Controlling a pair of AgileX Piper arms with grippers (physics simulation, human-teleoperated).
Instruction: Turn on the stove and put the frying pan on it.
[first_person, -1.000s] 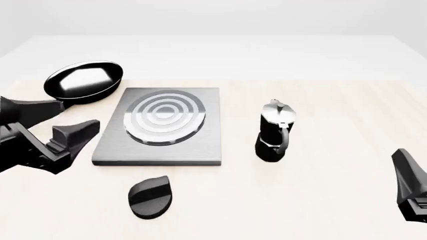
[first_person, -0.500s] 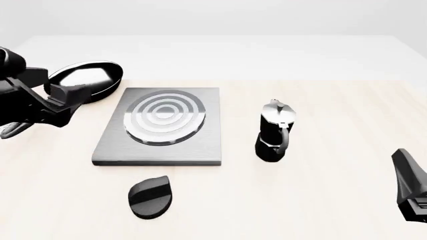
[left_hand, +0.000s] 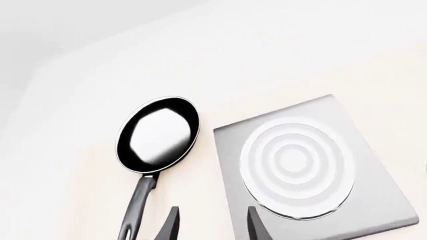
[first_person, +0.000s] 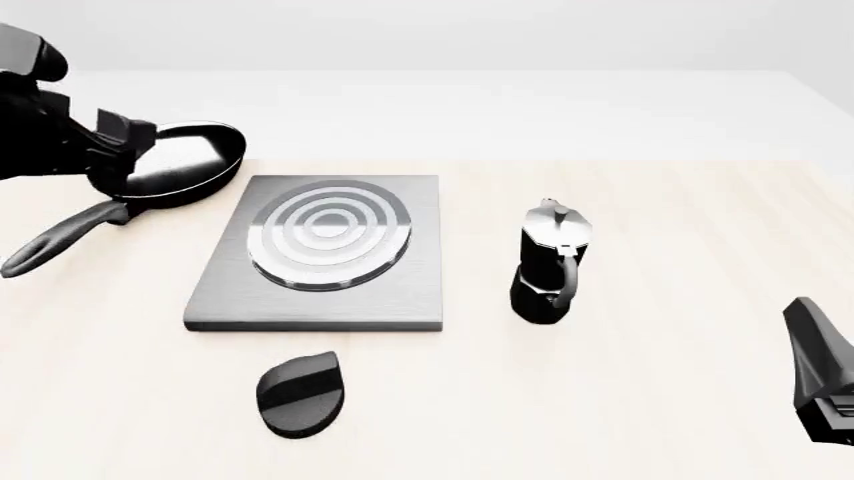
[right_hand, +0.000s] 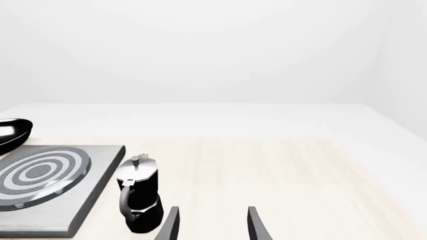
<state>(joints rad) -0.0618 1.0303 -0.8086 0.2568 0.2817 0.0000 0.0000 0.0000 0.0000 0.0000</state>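
In the front view the left gripper (first_person: 114, 150) covers the 9 o'clock rim of the frying pan (first_person: 187, 165), and its fingers cannot be made out there. The right gripper (first_person: 821, 385) is cut off at the 4 o'clock corner. In the left wrist view the pan's handle (left_hand: 137, 207) runs off the picture's edge, so perhaps its end lies just beside the fingers (left_hand: 170, 225).

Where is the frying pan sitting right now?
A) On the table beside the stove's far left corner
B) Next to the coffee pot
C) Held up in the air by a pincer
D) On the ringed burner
A: the frying pan rests on the table off the stove's far left corner, burner rings bare.
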